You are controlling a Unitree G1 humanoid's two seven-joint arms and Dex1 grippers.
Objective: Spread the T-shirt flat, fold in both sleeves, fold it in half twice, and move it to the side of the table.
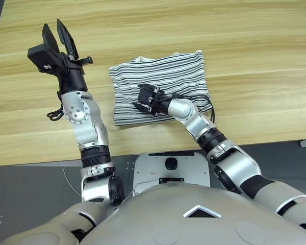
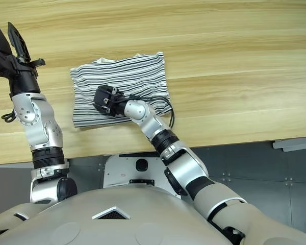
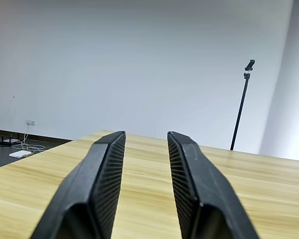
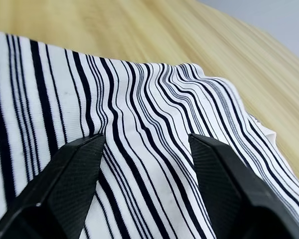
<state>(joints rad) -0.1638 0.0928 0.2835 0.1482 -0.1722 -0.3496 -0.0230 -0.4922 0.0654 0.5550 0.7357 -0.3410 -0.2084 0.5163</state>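
T-shirt folded on table | right claw spread, resting on it

1. The T-shirt is white with thin black stripes, folded into a compact, roughly square stack and lying flat.
2. Its near part lies directly beneath and between the parted jaws of the right gripper, with the fabric slightly rippled there.
3. It lies well apart from the raised left gripper.
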